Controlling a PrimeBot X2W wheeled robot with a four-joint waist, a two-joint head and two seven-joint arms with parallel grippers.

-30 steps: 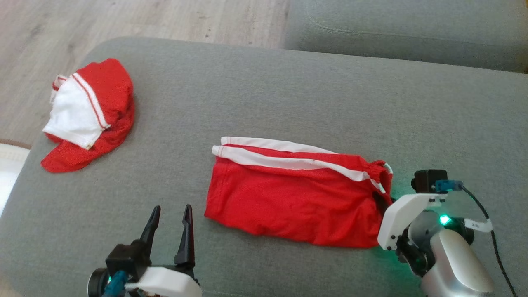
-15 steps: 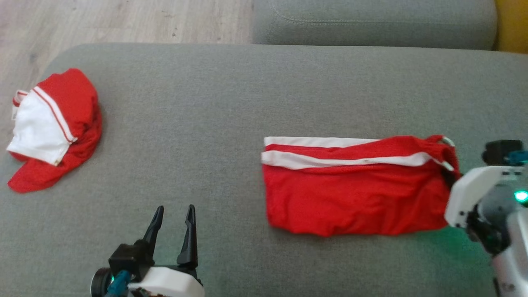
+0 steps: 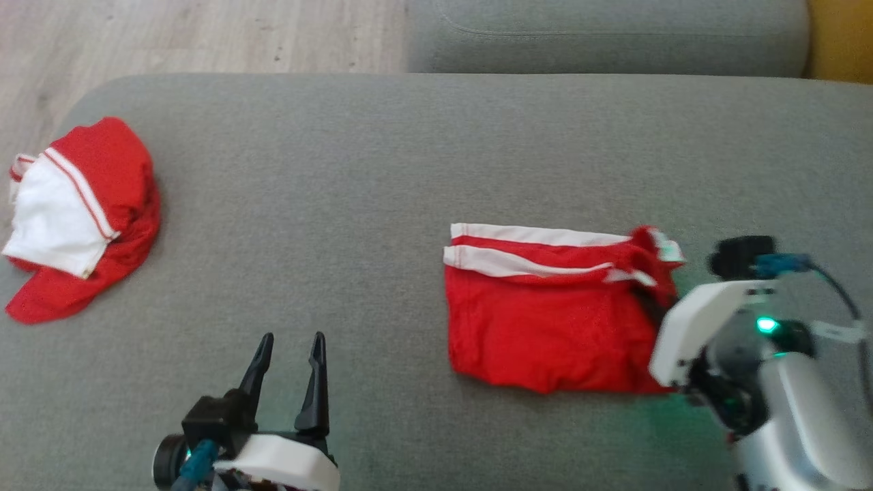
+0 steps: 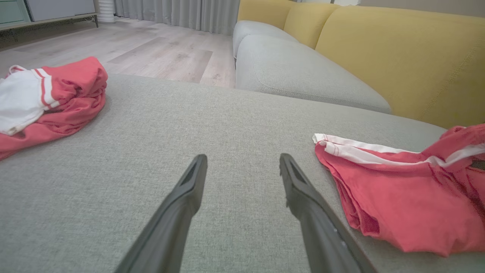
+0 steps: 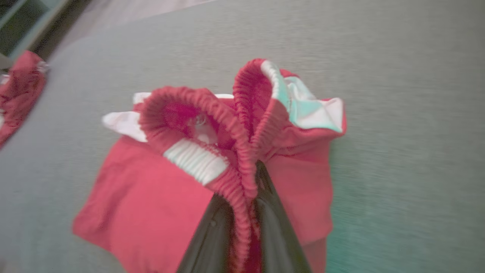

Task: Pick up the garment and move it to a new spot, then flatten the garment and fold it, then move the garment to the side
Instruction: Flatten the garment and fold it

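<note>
The garment (image 3: 545,320) is a pair of red shorts with white side stripes, lying folded on the grey cushion (image 3: 382,170) right of the middle. My right gripper (image 5: 249,187) is shut on its elastic waistband at the right end, which stands bunched and raised off the cushion. In the head view the right gripper (image 3: 656,308) is mostly hidden behind its white wrist housing. My left gripper (image 3: 292,342) stands open and holds nothing near the front edge, left of the garment (image 4: 398,189). In its own wrist view the left gripper (image 4: 242,161) points across bare cushion.
A second red and white garment (image 3: 75,211) lies heaped at the cushion's left end. A further grey cushion (image 3: 600,34) sits behind, with a yellow sofa back (image 4: 398,57) to the right. Wooden floor (image 3: 170,34) lies beyond the far left edge.
The head view has shifted. My right gripper has come left with the waistband, so the garment's right end is bunched and raised and the garment looks shorter. The left gripper stays put.
</note>
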